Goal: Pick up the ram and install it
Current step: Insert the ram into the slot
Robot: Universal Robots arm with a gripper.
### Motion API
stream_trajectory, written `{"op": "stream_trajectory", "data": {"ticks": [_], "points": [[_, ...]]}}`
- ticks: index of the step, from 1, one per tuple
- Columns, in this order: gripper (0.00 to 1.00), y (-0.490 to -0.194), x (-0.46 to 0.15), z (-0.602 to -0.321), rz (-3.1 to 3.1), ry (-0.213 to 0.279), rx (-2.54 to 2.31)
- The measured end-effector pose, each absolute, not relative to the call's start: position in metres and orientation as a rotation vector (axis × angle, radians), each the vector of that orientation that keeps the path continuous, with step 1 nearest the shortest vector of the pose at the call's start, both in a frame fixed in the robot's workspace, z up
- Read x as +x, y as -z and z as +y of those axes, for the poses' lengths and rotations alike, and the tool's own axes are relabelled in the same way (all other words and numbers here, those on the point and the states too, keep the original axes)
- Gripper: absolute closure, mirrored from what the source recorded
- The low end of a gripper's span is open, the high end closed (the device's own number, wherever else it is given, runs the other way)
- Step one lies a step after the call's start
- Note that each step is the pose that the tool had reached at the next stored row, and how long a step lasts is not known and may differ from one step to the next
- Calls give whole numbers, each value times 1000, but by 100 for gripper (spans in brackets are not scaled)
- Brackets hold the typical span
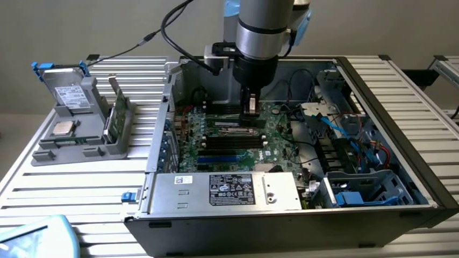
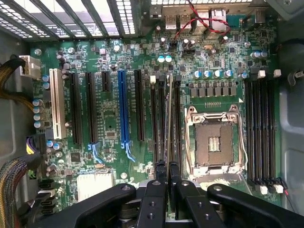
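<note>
On the near edge of the slatted table (image 1: 86,188) stands an open computer case (image 1: 423,177). Its silver power supply (image 1: 226,189), with a black-and-white label, lies along the near side. Behind that lies the green motherboard (image 1: 215,148).

Over the middle of the board the gripper (image 2: 167,167) hangs with its black fingers (image 2: 154,190) pressed together on the ram (image 2: 169,118). They pinch one end of the thin stick. The wrist view shows the ram edge-on. It runs in line with the black memory slots (image 2: 155,123) just beside the empty CPU socket (image 2: 213,142), on the side towards the blue slot (image 2: 121,104). Whether the stick is already seated in a slot or only held just above one, I cannot tell.

In the exterior view the gripper (image 1: 250,107) reaches nearly to the board, and the arm (image 1: 262,27) rises straight above it.

Well apart from the case, at the exterior view's left, a grey holder (image 1: 72,145) sits on the table. A taller green card (image 1: 118,115) stands upright in it.
</note>
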State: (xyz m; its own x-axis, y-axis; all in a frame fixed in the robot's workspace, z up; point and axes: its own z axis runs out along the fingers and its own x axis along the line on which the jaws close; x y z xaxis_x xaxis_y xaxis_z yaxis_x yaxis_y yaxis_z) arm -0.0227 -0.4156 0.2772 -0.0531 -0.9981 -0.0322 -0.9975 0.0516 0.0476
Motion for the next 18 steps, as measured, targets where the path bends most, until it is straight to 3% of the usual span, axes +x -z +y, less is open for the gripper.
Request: {"op": "stream_trajectory", "data": {"ticks": [18], "points": [[86,-261,-22,-411,-2171,66,2202]]}}
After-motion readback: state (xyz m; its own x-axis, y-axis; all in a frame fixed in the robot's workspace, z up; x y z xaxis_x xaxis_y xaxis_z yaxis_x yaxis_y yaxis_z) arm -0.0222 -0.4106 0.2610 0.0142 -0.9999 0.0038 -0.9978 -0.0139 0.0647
